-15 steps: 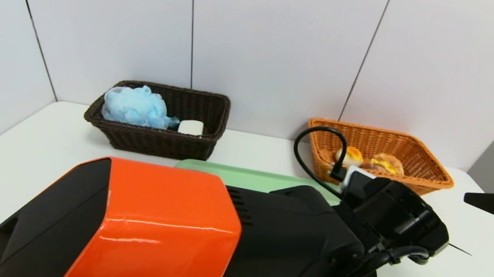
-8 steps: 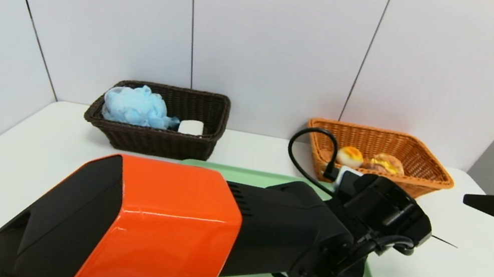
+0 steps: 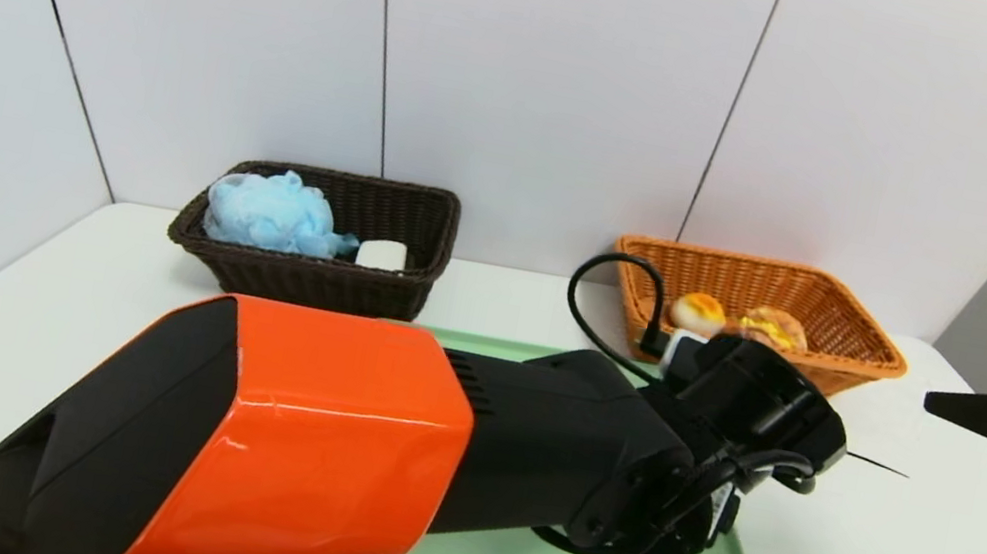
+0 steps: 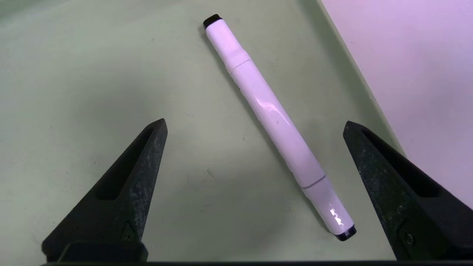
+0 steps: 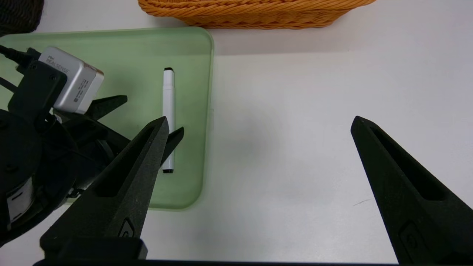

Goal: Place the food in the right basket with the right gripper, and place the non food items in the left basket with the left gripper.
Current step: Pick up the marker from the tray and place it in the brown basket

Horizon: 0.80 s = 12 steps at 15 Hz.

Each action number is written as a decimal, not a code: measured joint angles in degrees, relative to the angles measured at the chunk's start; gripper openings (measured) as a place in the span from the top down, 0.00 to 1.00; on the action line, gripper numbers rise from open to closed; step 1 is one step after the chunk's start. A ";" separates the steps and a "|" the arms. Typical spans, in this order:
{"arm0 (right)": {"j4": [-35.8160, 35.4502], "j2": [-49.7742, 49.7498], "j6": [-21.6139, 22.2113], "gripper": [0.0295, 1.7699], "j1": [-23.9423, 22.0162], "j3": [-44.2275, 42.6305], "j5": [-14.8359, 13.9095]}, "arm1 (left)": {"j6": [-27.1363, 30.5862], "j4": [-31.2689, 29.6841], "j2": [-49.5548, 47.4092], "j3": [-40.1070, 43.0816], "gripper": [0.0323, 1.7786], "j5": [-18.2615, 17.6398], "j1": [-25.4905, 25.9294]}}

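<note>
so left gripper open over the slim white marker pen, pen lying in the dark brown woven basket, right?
Not quite. The left gripper is open over the slim white marker pen, but the pen lies on the pale green plastic tray, not in the dark brown woven basket. The left and right wrist views show it.

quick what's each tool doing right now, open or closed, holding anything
Left tool: open, empty, over the marker pen on the green tray.
Right tool: open, empty, parked above the table.
</note>
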 joint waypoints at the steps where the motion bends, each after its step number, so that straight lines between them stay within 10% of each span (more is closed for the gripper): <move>1: -0.02 -0.01 0.00 0.04 0.00 0.13 0.00 | 0.01 -0.01 0.18 0.00 0.05 0.07 0.18; 12: -0.04 -0.09 -0.05 0.04 -0.02 0.49 0.00 | 0.34 -0.30 2.50 -0.02 0.05 0.66 0.71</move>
